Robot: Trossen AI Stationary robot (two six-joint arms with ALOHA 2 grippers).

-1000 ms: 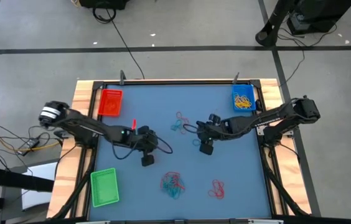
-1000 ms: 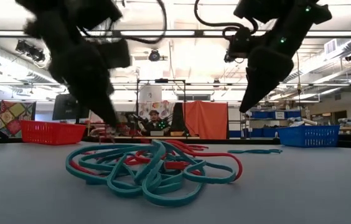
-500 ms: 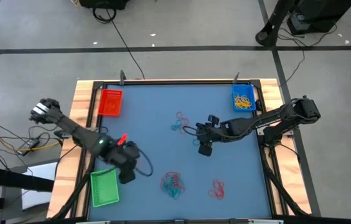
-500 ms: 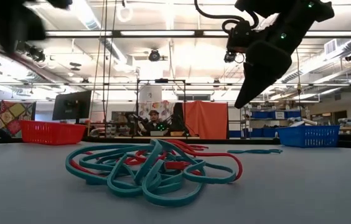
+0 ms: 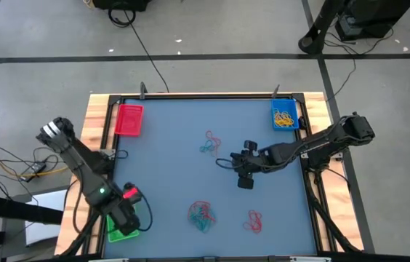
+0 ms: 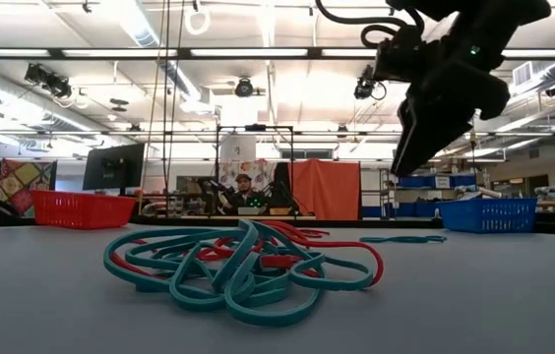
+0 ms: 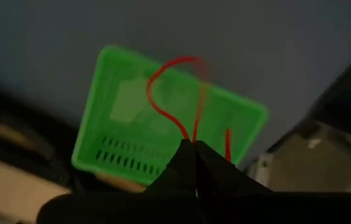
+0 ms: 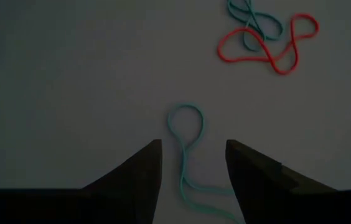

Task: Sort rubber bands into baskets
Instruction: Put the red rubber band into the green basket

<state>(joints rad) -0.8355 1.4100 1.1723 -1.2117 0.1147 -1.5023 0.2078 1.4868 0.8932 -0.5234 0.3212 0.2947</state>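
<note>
I'm holding the left end effector (image 5: 129, 220) over the green basket (image 5: 121, 227) at the near-left corner of the desk (image 5: 176, 138), fingers clenched on a red rubber band (image 7: 174, 99) that's dangling above the basket. Concern: red band, green basket. The red basket (image 5: 129, 120) is sitting at the far-left corner, so a release here is likely a mis-sort unless colours aren't meant to match. Second risk: the band is hanging near the basket's edge in the wrist view, so it could be catching the wall or dropping outside.

The right end effector (image 5: 246, 180) is hovering mid-desk, fingers spread, straddling a teal band (image 8: 186, 155) lying flat between them. Risks there:
- The band is thin and flat on the desk, so the fingers may be closing over it without lifting it.
- It's a long twisted loop, so a grab at one end could be dragging the rest.
- A red-and-teal tangle (image 8: 267, 37) is lying near it but apart, so it shouldn't be snagging.

The blue basket (image 5: 285, 116) at the far-right corner is holding yellow bands (image 5: 286, 118). The mixed pile (image 5: 201, 214) and a red clump (image 5: 253, 220) are waiting near the front edge.
</note>
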